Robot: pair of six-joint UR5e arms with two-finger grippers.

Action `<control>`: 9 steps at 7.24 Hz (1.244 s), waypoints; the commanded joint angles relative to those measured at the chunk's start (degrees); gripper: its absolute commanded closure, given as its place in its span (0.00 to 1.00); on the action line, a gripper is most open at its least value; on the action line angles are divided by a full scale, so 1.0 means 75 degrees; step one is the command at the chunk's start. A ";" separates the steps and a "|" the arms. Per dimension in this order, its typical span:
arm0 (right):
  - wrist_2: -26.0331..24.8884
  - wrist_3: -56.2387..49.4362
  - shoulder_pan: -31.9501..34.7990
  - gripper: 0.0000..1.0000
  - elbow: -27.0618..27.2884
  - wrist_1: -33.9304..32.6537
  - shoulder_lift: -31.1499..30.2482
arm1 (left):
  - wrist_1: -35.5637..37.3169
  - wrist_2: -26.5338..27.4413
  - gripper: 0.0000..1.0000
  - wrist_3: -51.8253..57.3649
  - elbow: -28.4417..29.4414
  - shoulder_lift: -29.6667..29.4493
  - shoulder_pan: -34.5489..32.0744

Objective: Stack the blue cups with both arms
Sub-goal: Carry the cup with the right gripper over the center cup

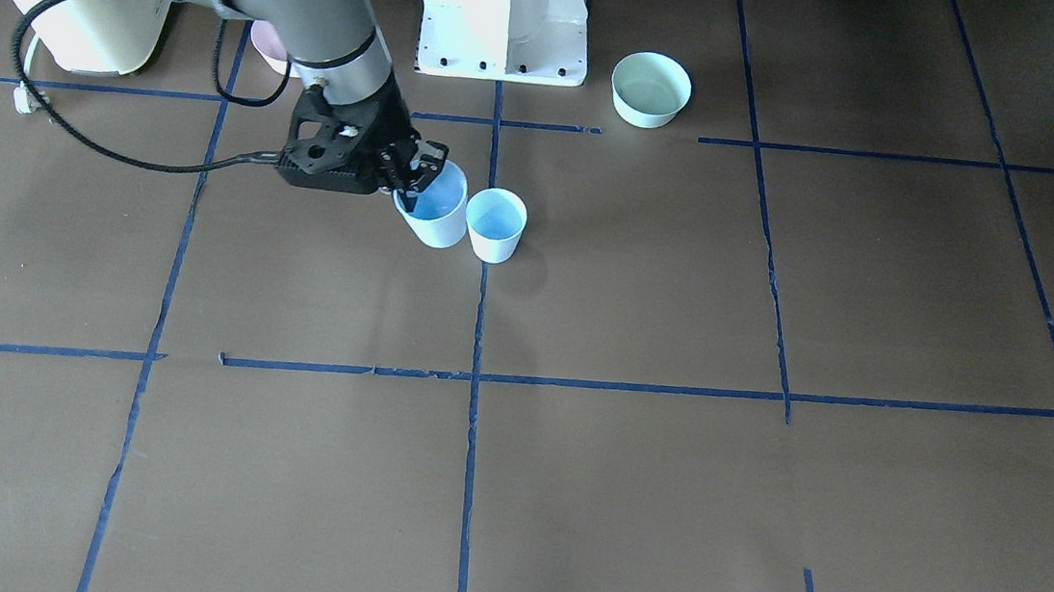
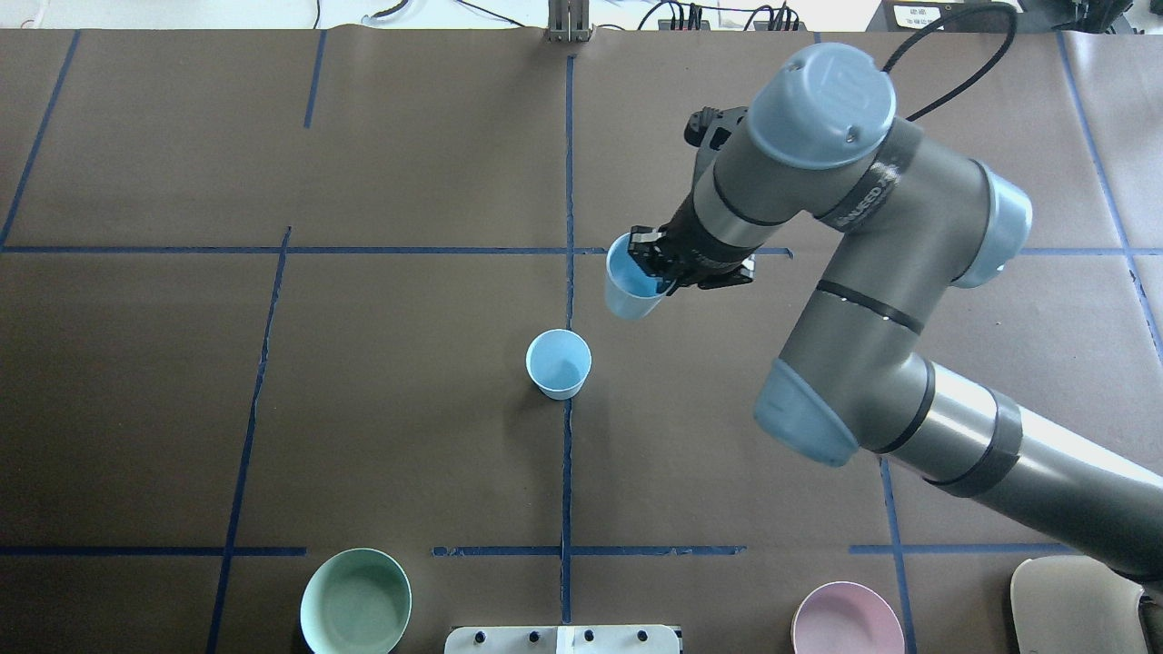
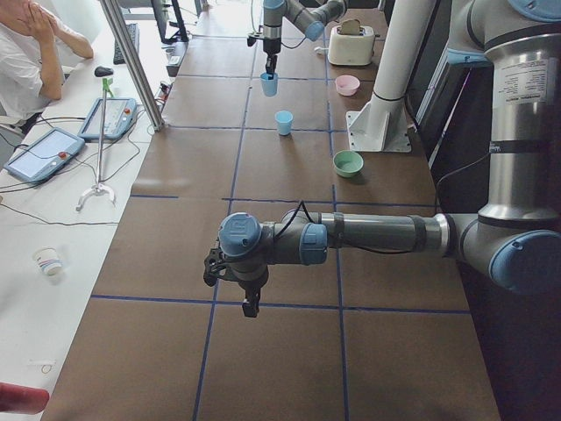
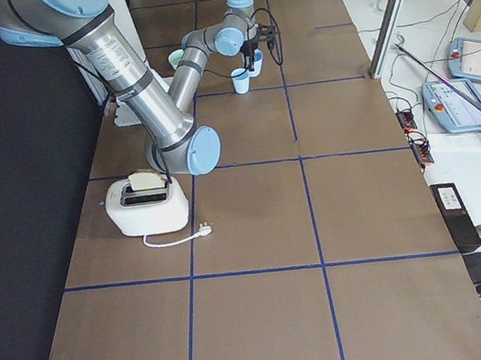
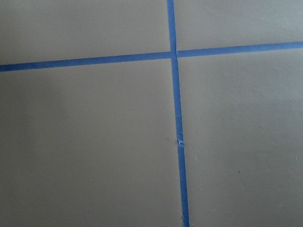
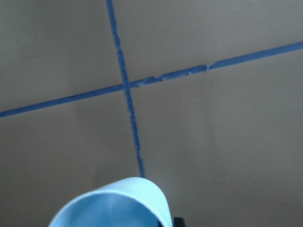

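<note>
Right claw (image 2: 656,263) is clamped on the rim of one cup. From the overhead and front views it looks like one finger inside, one outside. That held cup (image 2: 629,292) hangs a bit tilted, mouth up, and looks clear of the table (image 2: 273,409). It's out past the middle, just to the robot's right of the centre tape (image 2: 568,182) line. The right wrist cam only catches a slice of its pale rim at the bottom edge, with a tape crossing beyond.

The other cup (image 2: 558,363) stands upright on the table, right on that centre line and nearer the robot than the held one. They're near each other but not touching in the overhead view.

The left arm (image 3: 368,235) is stretched out high over the table, well apart from both cups. Left claw (image 3: 251,305) points down, but it only shows in the side view — can't tell if it's open or closed. Its wrist cam shows just brown table and a tape crossing.

A mint bowl (image 2: 355,601) and a pink bowl (image 2: 847,619) sit near the base (image 2: 563,639), one on each side, well away from the cups. A toaster (image 4: 145,203) sits at the robot's right.
</note>
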 commanded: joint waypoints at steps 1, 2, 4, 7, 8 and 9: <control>-0.0975 0.0731 -0.0759 0.99 -0.0397 -0.0027 0.0570 | 0.0000 -0.0029 0.00 -0.0010 -0.0004 0.0011 0.0000; -0.1524 0.0745 -0.1098 0.99 -0.0387 -0.0189 0.0490 | 0.0000 -0.0041 0.00 -0.0022 0.0007 0.0000 0.0000; -0.1788 0.0745 -0.1172 0.98 -0.0282 -0.0869 0.0513 | 0.0000 -0.0041 0.00 -0.0022 0.0007 0.0012 0.0000; -0.1811 0.0745 -0.1277 0.18 -0.0293 -0.0847 0.0478 | 0.0000 -0.0053 0.00 -0.0022 -0.0004 0.0047 0.0000; -0.2194 0.0733 -0.1440 0.00 -0.0282 -0.0847 0.0478 | 0.0000 -0.0053 0.00 -0.0011 -0.0004 0.0047 0.0000; -0.2209 0.0722 -0.1465 0.00 -0.0282 -0.0835 0.0489 | 0.0000 -0.0053 0.00 -0.0022 -0.0004 0.0047 0.0012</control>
